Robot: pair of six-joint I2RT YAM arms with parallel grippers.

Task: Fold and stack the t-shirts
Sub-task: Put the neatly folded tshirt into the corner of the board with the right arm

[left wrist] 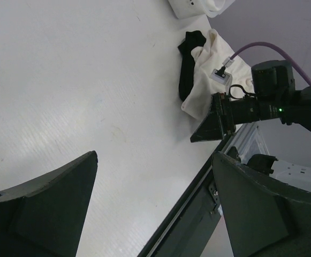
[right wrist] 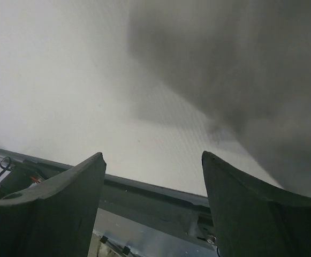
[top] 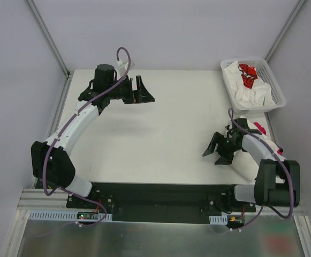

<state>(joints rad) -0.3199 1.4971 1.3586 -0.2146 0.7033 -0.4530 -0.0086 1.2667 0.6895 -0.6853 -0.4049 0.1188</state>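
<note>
A white lattice basket (top: 277, 91) at the back right holds crumpled cream-white t-shirts (top: 251, 93) and a white one with red print (top: 247, 73). Near the right edge, partly under my right arm, lies a pile: a cream-white shirt (left wrist: 211, 67) over a black shirt (left wrist: 186, 72), with a magenta-pink edge (top: 260, 127) showing. My right gripper (top: 215, 152) hangs open and empty just left of that pile, low over the table (right wrist: 91, 80). My left gripper (top: 146, 92) is open and empty at the back left, far from all the cloth.
The table's front edge with its black rail (left wrist: 198, 198) runs close under the right gripper. The basket's corner (left wrist: 195, 6) shows at the top of the left wrist view. Metal frame posts (top: 48, 37) stand at the table's back corners.
</note>
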